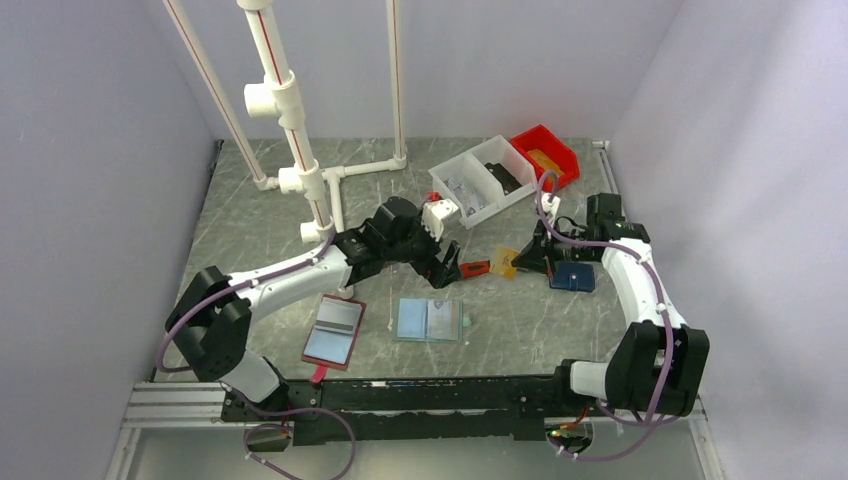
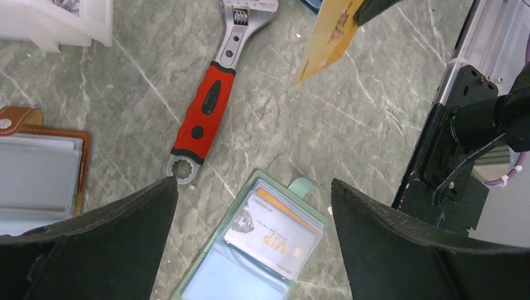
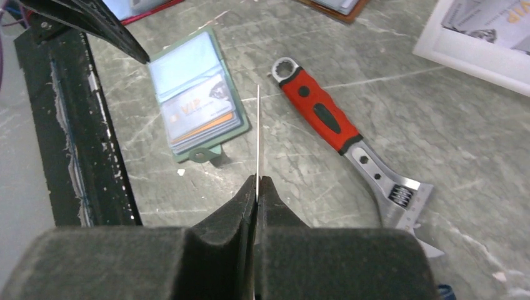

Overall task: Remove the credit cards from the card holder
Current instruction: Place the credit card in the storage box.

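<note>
Grey marbled surface with an open mint card holder (image 1: 428,320).
Above it, left jaws spread wide; right jaws pinch a tan card (image 2: 328,37) near a wrench (image 2: 209,106).

Plain pale lavender walls (image 1: 90,150) enclose a grey marbled tabletop (image 1: 530,322) under even light.

The counter (image 1: 500,345) is a grey-green, marble-veined slab. Near its front edge, about the middle, the card holder (image 1: 428,320) lies open and flat, and the maroon-edged folder (image 1: 334,333) lies apart to its left. Just beyond the holder is a red-handled wrench (image 2: 209,106), with a brown-edged folder (image 2: 37,169) further along. At the far side sits a white two-compartment bin (image 1: 480,180), a red bin (image 1: 545,155) just beside it. A dark blue flat item (image 1: 572,277) lies to the right, and a white pipe frame (image 1: 300,180) stands at the far left.
</note>
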Controlling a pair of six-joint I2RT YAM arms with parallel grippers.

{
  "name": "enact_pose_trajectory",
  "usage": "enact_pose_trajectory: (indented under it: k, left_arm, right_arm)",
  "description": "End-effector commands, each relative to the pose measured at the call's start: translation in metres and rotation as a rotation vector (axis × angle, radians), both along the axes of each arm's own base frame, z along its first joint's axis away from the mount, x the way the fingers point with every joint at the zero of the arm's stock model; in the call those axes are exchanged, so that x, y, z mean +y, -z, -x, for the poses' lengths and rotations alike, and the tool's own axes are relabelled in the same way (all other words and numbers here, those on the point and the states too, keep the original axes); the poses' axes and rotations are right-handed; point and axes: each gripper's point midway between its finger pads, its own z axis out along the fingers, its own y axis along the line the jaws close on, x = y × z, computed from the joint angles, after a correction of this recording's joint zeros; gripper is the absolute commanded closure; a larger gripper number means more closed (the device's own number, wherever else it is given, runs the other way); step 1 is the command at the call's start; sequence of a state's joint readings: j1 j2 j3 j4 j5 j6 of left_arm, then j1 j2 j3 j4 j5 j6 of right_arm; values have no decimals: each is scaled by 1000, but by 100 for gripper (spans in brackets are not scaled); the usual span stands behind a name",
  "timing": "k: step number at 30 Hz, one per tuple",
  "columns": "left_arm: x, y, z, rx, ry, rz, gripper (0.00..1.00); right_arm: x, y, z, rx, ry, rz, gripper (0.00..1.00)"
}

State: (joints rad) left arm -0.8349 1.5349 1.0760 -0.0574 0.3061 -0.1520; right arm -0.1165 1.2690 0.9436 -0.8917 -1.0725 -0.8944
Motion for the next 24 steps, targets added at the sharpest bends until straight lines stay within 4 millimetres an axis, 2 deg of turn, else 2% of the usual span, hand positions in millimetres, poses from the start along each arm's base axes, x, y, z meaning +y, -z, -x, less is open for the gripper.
enact_pose_trajectory:
  k: [1,4,10,19,24]
  left_arm:
    - [-2,-21,-6,-49,53,46,3]
    - [8,-22,-14,-88,-1,15,2]
    - [18,-42,-14,-145,-30,26,1]
    - [25,-38,-17,-149,-68,4,1]
    - [28,-38,-20,-166,-82,-9,1]
  right_arm:
    - [-13,-16,-20,-97,55,23,100]
    - [-24,-15,-28,-97,99,46,100]
    - [-49,-13,-50,-80,250,62,100]
    - [-85,-16,-95,-97,525,117,100]
    - [-116,-23,-125,-136,683,198,100]
